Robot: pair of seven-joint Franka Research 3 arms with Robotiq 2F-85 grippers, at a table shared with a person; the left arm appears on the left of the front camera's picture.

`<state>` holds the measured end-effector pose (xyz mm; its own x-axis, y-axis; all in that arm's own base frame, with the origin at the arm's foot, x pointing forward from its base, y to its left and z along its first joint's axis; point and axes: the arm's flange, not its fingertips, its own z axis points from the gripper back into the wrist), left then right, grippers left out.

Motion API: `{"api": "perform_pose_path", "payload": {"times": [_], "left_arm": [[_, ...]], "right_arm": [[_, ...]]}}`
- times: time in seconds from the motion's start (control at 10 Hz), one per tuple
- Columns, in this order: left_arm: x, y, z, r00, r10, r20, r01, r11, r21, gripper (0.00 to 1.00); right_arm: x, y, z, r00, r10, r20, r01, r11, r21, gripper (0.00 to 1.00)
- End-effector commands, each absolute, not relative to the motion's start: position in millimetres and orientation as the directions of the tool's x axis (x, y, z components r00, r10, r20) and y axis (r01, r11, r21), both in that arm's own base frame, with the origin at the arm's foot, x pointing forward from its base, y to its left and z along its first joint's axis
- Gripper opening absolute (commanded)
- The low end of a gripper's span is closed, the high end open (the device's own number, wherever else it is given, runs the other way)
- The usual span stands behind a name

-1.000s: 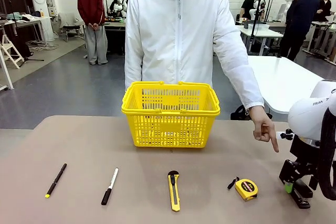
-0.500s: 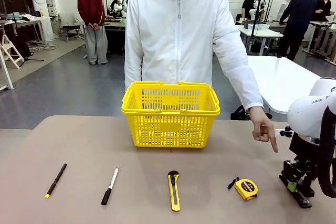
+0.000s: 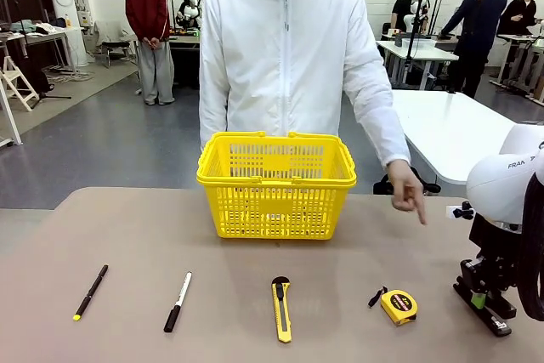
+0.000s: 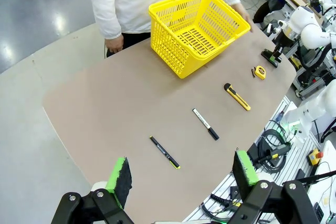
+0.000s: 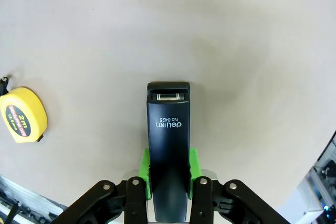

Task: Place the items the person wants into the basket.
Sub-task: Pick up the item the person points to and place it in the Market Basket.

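The yellow basket (image 3: 276, 184) stands mid-table in front of the person (image 3: 289, 48). Along the near side lie the black pen (image 3: 90, 292) with a yellow tip and the yellow box-cutter knife (image 3: 281, 309). At the far right, my right gripper (image 3: 480, 299) is shut on a black stapler (image 5: 168, 145) down at table level, green pads (image 5: 193, 162) pressed on both its sides. The person's hand (image 3: 408, 197) hangs over the table's right part, one finger pointing down. High above the table's left end, my left gripper (image 4: 182, 171) is open, holding nothing.
A white marker (image 3: 178, 301) with a black cap lies between pen and knife. A round yellow tape measure (image 3: 398, 306) sits just left of the stapler and also shows beside it (image 5: 22, 115). Bare tabletop surrounds the basket.
My right gripper's jaws have closed onto the stapler. The person's pointing hand has lifted and drawn back to the left, away from my right arm.
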<state>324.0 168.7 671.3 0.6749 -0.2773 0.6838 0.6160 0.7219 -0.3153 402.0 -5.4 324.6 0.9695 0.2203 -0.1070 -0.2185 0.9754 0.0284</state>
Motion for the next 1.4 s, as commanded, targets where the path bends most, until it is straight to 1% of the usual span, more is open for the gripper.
{"api": "perform_pose_path", "payload": {"times": [0.0, 0.1, 0.2, 0.4, 0.5, 0.7, 0.9, 1.3], "left_arm": [[324, 170, 672, 0.659, -0.288, 0.695, 0.634, 0.709, -0.307, 1.0], [324, 170, 672, 0.659, -0.288, 0.695, 0.634, 0.709, -0.307, 1.0], [324, 170, 672, 0.659, -0.288, 0.695, 0.634, 0.709, -0.307, 1.0], [324, 170, 672, 0.659, -0.288, 0.695, 0.634, 0.709, -0.307, 1.0], [324, 170, 672, 0.659, -0.288, 0.695, 0.634, 0.709, -0.307, 1.0], [324, 170, 672, 0.659, -0.288, 0.695, 0.634, 0.709, -0.307, 1.0], [324, 170, 672, 0.659, -0.288, 0.695, 0.634, 0.709, -0.307, 1.0], [324, 170, 672, 0.659, -0.288, 0.695, 0.634, 0.709, -0.307, 1.0]], "right_arm": [[396, -2, 326, 0.973, 0.201, -0.112, -0.204, 0.979, -0.016, 0.0], [391, 3, 335, 0.97, 0.214, -0.115, -0.217, 0.976, -0.013, 0.12], [379, 15, 366, 0.959, 0.254, -0.125, -0.257, 0.966, -0.01, 0.18], [375, 43, 454, 0.955, 0.276, -0.108, -0.284, 0.957, -0.062, 0.18], [384, 56, 501, 0.956, 0.277, -0.096, -0.284, 0.957, -0.063, 0.18], [401, 86, 574, 0.959, 0.276, -0.061, -0.28, 0.957, -0.079, 0.18], [404, 106, 607, 0.957, 0.289, -0.017, -0.289, 0.952, -0.096, 0.18], [400, 106, 620, 0.95, 0.313, 0.007, -0.312, 0.947, -0.076, 0.18]]}}
